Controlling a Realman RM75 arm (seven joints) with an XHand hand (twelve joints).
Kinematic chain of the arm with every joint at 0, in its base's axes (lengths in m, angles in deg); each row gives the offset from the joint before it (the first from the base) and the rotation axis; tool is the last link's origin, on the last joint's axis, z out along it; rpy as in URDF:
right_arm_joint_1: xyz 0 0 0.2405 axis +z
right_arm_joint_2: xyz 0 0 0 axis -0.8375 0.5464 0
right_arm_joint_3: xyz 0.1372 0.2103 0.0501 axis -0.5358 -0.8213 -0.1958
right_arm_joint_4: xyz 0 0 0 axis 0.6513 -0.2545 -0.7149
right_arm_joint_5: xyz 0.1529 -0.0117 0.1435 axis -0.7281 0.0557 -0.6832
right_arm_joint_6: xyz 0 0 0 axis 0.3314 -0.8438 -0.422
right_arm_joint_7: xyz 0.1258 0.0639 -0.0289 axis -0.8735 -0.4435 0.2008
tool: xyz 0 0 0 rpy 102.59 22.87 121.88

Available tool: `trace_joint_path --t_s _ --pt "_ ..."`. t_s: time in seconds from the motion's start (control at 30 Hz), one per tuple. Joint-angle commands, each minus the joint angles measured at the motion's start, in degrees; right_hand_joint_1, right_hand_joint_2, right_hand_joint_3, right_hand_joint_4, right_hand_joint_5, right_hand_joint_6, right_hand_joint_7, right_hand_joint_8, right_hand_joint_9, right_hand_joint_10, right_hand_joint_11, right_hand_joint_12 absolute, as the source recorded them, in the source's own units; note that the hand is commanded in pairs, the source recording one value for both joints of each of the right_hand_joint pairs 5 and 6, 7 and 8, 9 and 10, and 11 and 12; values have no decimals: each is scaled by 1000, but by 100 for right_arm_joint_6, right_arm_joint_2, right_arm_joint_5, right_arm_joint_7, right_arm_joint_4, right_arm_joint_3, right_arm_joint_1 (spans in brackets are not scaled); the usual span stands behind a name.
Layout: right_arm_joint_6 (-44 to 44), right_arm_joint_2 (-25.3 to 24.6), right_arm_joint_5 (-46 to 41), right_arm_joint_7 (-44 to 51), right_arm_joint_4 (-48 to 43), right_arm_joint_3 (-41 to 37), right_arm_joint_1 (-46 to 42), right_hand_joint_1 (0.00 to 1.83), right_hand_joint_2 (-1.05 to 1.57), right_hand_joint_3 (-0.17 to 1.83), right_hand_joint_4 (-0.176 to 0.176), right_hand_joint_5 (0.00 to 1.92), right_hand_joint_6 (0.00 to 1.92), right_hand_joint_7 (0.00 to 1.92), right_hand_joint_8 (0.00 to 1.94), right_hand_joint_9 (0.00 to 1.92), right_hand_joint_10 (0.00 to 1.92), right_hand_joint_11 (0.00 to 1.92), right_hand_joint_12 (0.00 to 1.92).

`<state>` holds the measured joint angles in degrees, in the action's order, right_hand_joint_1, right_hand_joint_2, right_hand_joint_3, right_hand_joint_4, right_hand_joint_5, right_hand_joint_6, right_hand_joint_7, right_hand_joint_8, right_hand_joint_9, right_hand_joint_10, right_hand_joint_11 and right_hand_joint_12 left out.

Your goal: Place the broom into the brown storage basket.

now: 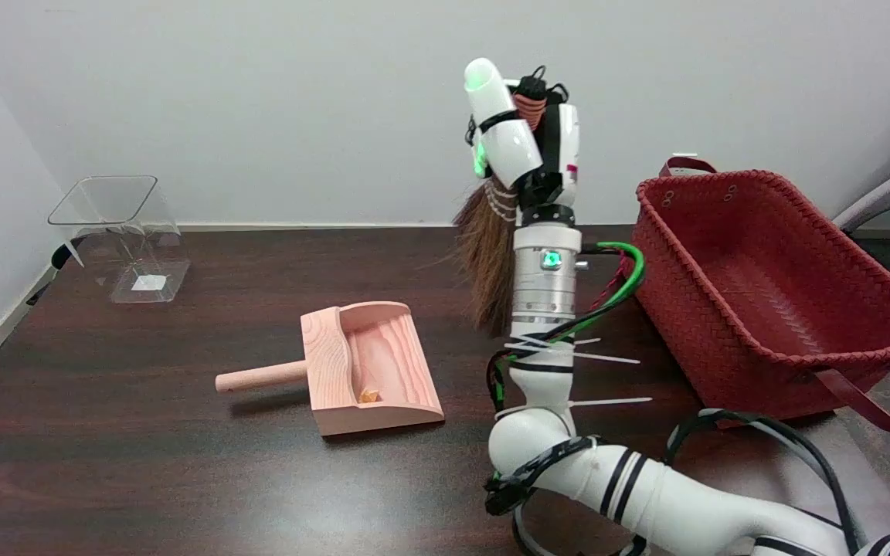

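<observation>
The dark wooden table (105, 432) takes up most of what I see, and on its right side sits the brown storage basket (769, 293), a wide woven tub with strap handles and an open mouth, nothing showing inside. Rising from the lower right, the white arm stands nearly upright, and the right hand (526, 143) at its top is clenched around the broom (487, 255), holding it in the air just left of the basket's rim. The brush hangs down behind the wrist, bristles fanned and pointing at the table. Left of the arm lies a wooden dustpan (371, 371) with a small crumb in it, and far back on the left a clear plastic container (120, 232).

The broom looks light: a short bound neck, soft bristles that would bend under any push. The stiff bound part is the place to hold, as the hand seems to. The bristles may snag the weave.
</observation>
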<state>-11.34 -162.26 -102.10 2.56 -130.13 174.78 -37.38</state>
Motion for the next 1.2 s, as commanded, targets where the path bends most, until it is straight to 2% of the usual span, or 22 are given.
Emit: trace_joint_path --t_s 0.03,0.3,0.53,0.9,1.2 --pt "420 946 -21 406 -1145 -554 -214 779 1571 183 0 1920 1920 1920 1920 1920 1920 1920 1920" --pt "923 1776 -132 995 -2092 -1500 -750 799 1571 332 0 1920 1920 1920 1920 1920 1920 1920 1920" --pt "1395 2204 -229 1057 -2368 -2603 -1291 803 1571 431 0 1920 1920 1920 1920 1920 1920 1920 1920" --pt "2023 2429 -132 1017 -2046 -3372 -1368 795 1544 563 0 1920 1920 1920 1920 1920 1920 1920 1920" --pt "2128 2773 51 1005 -1662 -3558 -1381 823 1450 578 0 1920 1920 1920 1920 1920 1920 1920 1920"
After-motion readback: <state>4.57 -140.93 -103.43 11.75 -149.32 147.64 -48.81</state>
